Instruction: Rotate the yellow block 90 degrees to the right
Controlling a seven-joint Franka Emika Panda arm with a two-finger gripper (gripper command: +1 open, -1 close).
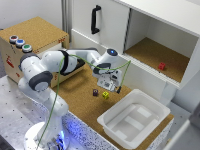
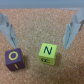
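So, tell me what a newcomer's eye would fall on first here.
The white arm reaching across the cork board, its gripper hanging open just above two tiny cubes. The yellow block lies beside the purple cube, apart, neither touched by the fingers. A big white bin sits at the board's near edge, and a red cube in the open cabinet.

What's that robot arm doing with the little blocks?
The robot arm is holding its tool just above a cork board, over a tiny yellow block. A purple block sits right beside it. The tool is open and isn't touching either block yet. It looks ready to come down on the yellow one. A red block sits apart in the open cupboard, and a white tub is nearby.
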